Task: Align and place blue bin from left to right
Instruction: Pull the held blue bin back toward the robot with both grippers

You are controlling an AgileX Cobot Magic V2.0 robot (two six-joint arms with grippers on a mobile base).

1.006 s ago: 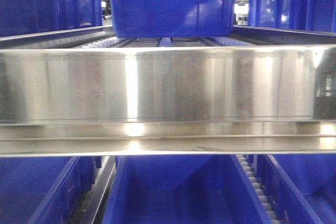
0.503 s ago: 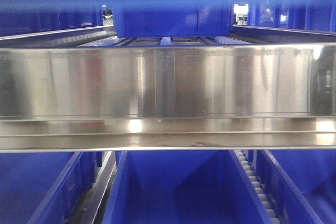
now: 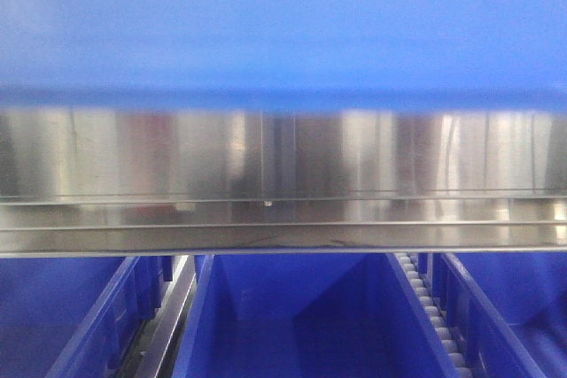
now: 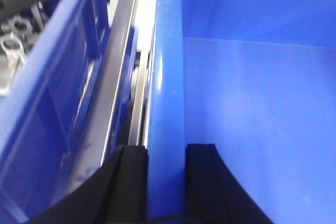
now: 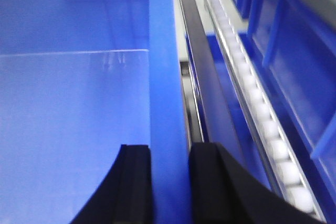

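Right now the blue bin (image 3: 283, 24) fills the upper front view, hiding the top of the steel shelf rail (image 3: 283, 174), its side walls running straight ahead of both arms. Lower bins (image 3: 301, 325) sit beneath. A neighbouring crate (image 4: 47, 87) lies near its left wall; a roller track (image 5: 252, 108) runs along the right. The left hand (image 4: 165, 182) pinches the bin's left wall, the right hand (image 5: 170, 182) its right wall, equally near; sideways room looks tight.
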